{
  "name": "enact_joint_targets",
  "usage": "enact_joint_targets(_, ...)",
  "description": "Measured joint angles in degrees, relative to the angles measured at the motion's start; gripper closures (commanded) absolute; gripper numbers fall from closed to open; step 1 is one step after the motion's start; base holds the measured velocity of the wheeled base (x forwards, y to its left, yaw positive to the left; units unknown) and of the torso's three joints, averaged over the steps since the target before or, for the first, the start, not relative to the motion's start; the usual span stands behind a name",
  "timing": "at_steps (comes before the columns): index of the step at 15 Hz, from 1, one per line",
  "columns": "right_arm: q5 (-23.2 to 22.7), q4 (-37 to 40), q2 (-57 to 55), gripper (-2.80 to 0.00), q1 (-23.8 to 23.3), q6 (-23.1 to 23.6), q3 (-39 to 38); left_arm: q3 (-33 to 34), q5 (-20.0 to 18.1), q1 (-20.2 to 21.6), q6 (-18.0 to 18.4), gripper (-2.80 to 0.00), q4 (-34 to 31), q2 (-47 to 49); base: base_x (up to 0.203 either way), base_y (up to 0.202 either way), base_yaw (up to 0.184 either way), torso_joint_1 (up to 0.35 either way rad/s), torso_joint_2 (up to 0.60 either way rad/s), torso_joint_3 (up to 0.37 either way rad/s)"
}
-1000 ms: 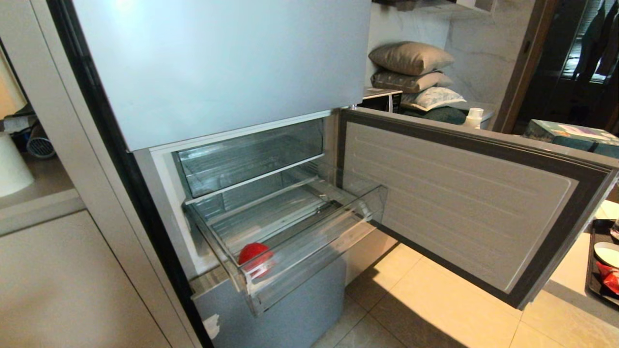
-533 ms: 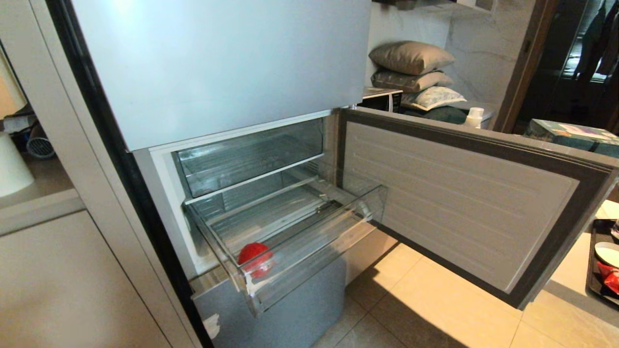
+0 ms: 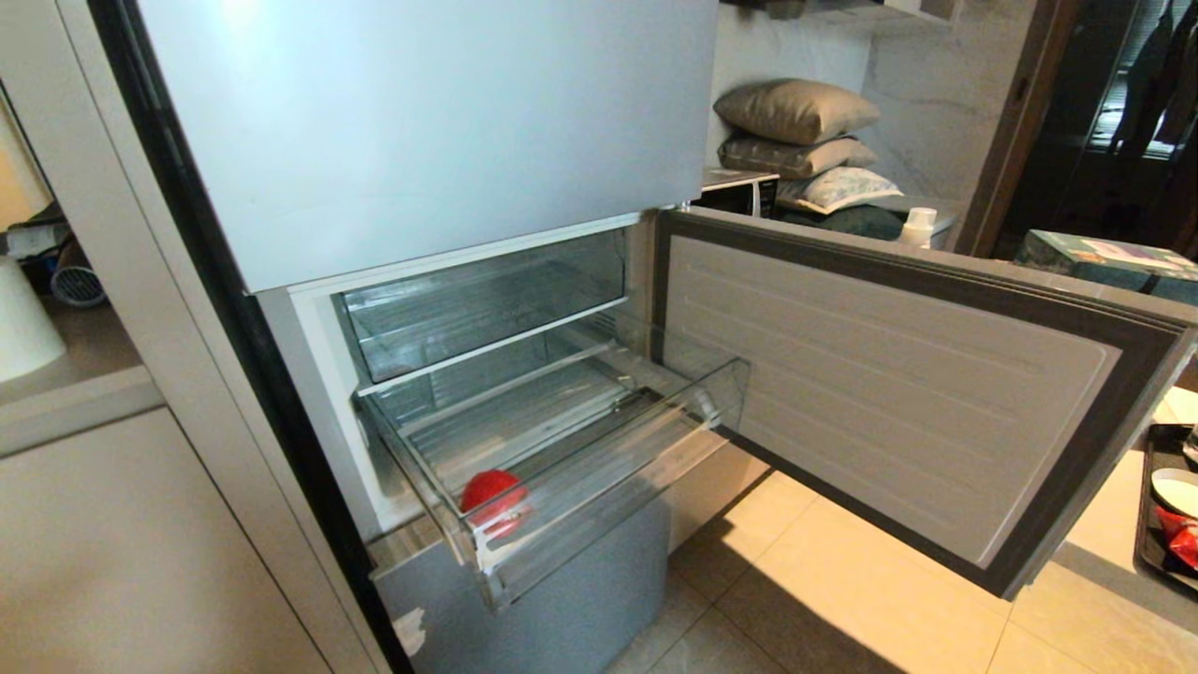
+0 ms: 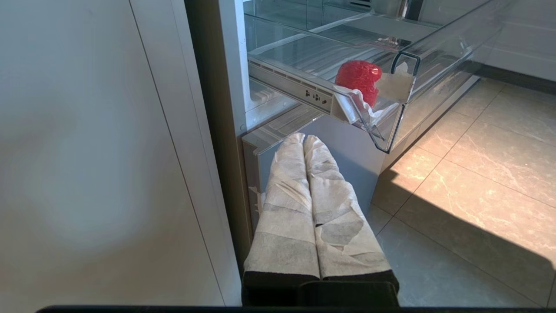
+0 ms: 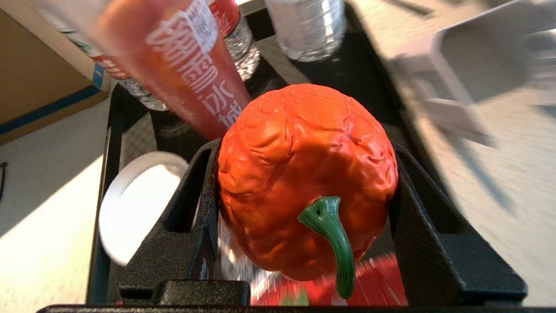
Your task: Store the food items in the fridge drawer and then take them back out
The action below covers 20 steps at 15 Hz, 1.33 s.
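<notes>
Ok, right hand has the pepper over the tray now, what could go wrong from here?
1. The right hand pinches the orange pepper only by its bulging sides; it might slip.
2. Bottles crowd the black tray; the pepper could clip one.
3. The open fridge door stands between the tray and the fridge drawer.

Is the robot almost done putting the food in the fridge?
Yes, that's done; the food is now being taken back out. One round red food item still sits in the pulled-out clear plastic fridge drawer. The right hand grips a wrinkly orange pepper with a green stem over the black tray. Left: setting it down on the tray, then taking the other item out.
</notes>
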State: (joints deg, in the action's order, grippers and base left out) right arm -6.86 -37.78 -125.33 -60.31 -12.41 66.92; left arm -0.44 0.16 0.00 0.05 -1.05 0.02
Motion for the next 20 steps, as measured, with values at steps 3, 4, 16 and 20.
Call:
enact_joint_targets(3, -2.1, -1.1, -6.2, 0.0, -0.3, -1.2, 5.8, 0.0, 0.0, 0.0, 0.0, 0.0, 0.0, 0.0, 0.0, 0.0, 0.0, 0.0, 0.0, 0.0)
enact_joint_targets(4, -2.4, -1.6, -7.9, 0.0, -0.4, -1.7, 7.8, 0.0, 0.0, 0.0, 0.0, 0.0, 0.0, 0.0, 0.0, 0.0, 0.0, 0.0, 0.0, 0.0)
enact_joint_targets(16, -6.1, -1.9, -18.5, -2.8, -0.4, -3.0, 18.6, 0.0, 0.0, 0.0, 0.0, 0.0, 0.0, 0.0, 0.0, 0.0, 0.0, 0.0, 0.0, 0.0)
enact_joint_targets(20, -6.0, -1.7, -15.9, -2.8, -0.7, -3.1, 17.5, 0.0, 0.0, 0.0, 0.0, 0.0, 0.0, 0.0, 0.0, 0.0, 0.0, 0.0, 0.0, 0.0)
